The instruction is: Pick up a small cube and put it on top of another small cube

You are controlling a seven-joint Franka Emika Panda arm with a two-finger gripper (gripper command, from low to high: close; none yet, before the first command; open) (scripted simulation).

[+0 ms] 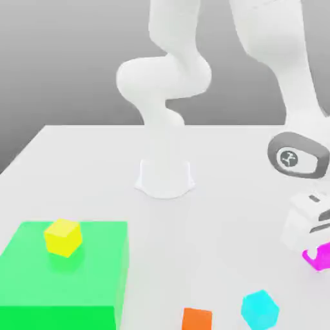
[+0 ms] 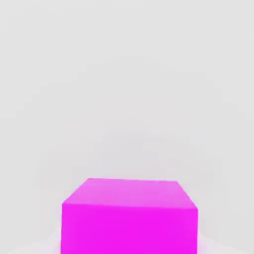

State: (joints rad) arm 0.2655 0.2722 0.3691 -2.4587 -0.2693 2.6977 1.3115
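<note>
Gripper Is Closing Its Hold on the Magenta Cube!

And here the gripper [image 1: 313, 253] is working down low at the exterior view's right edge, its fingers closed and gripping the magenta cube [image 1: 320, 259], one fingertip overlapping the cube's near side! The hand view is showing that cube's top and one face squarely, with pale finger edges flanking its base. Whether it is touching the white surface [image 1: 213, 238], I cannot tell.

Over to the rest of the field! The cyan cube [image 1: 260, 310] is sitting near the magenta one, toward the exterior view's left and closer to the camera, showing its corners. Further left, the orange cube [image 1: 197, 320] is resting at the picture's bottom edge, partly cut off. And on the exterior view's left, the yellow cube [image 1: 63, 238] is perching on top of the broad green block [image 1: 93, 277], toward its far side. Behind them all, the white arm [image 1: 164, 77] is rising from its base and reaching over to the exterior view's right.
</note>
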